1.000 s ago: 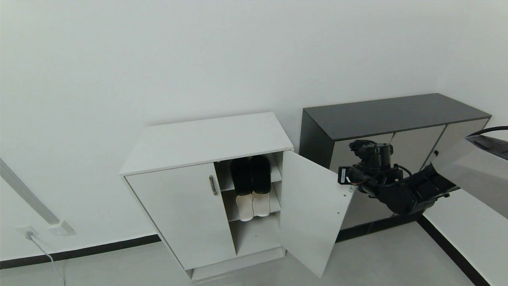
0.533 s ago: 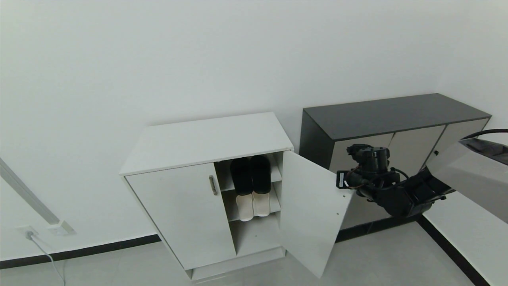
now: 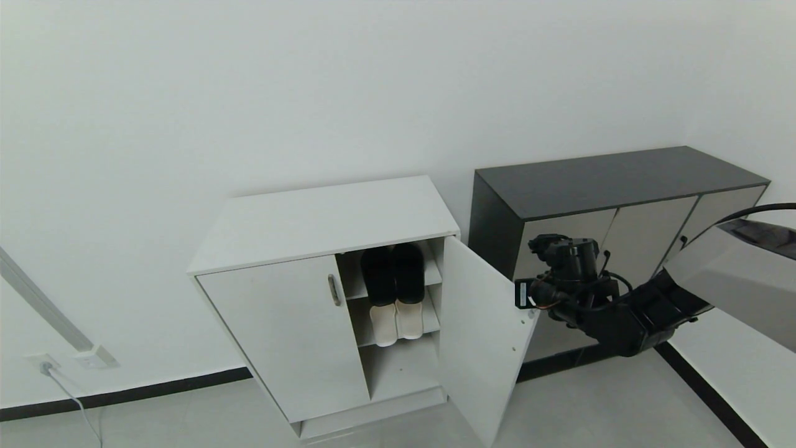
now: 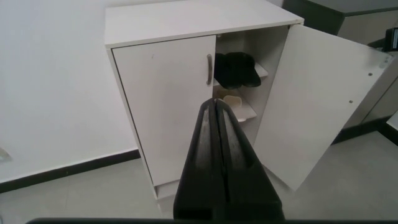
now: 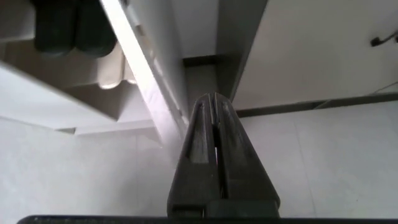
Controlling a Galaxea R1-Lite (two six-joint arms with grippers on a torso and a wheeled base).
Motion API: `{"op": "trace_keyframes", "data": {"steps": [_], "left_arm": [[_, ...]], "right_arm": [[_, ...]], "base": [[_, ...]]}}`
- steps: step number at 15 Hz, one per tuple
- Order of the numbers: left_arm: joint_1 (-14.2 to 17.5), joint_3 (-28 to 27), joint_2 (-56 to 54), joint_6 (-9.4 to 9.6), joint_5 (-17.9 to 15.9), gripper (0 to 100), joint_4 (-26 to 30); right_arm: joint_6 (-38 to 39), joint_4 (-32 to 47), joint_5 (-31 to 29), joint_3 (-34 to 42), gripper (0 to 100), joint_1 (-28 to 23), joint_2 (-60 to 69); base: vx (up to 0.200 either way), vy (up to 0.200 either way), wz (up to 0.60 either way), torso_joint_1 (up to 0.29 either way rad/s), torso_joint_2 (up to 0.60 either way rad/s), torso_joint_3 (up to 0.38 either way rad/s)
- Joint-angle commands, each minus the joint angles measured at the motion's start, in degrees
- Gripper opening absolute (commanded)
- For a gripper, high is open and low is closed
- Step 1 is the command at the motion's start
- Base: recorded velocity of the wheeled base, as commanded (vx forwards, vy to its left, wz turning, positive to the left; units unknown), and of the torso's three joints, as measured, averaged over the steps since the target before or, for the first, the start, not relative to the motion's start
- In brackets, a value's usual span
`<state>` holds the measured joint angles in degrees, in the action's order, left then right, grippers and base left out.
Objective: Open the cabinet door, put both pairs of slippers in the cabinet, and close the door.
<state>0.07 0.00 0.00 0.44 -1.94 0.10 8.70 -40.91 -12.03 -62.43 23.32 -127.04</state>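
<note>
Quick rundown of where you're at. The white cabinet (image 3: pixel 323 221) has its right-hand door (image 3: pixel 485 330) standing open toward you. The left-hand door (image 3: pixel 286 336) is shut, with its handle (image 3: pixel 334 290) at that door's 3 o'clock edge.

Both pairs are inside. The black slippers (image 3: pixel 393 272) sit on the top shelf (image 3: pixel 434 271). The white slippers (image 3: pixel 396 320) sit on the middle shelf (image 3: pixel 430 318), directly at 6 o'clock of the black pair.

Your right end effector (image 5: pixel 214 106) is pinched narrow, fingers pressed together with nothing between them. It sits at 3 o'clock of the open door's free edge, up near the top corner. It looks like it's touching that edge, but I honestly can't tell for sure from the head view.

Your left end effector (image 4: pixel 216 109) is narrow and empty too. It's held out in front of the cabinet, well apart from it, roughly facing the handle.

A dark-topped sideboard (image 3: pixel 622 174) stands against the wall at 3 o'clock of the cabinet, behind the right arm.
</note>
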Motion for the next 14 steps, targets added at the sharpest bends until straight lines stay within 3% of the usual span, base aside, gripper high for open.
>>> {"op": "trace_keyframes", "data": {"steps": [1,9,14], "left_arm": [[0.0,0.0,0.1,0.00,0.0,0,0.0],[0.0,0.0,0.0,0.00,0.0,0,0.0],[0.0,0.0,0.0,-0.18,0.1,0,0.0]], "right_arm": [[0.0,0.0,0.1,1.0,0,1.2,1.2],[2.3,-1.0,-0.1,6.8,0,11.9,5.1],[2.1,-4.7,0.0,10.8,0,14.7,7.9]], "base": [[0.000,0.000,0.00,0.000,0.00,0.000],[0.000,0.000,0.00,0.000,0.00,0.000],[0.000,0.000,0.00,0.000,0.00,0.000]]}}
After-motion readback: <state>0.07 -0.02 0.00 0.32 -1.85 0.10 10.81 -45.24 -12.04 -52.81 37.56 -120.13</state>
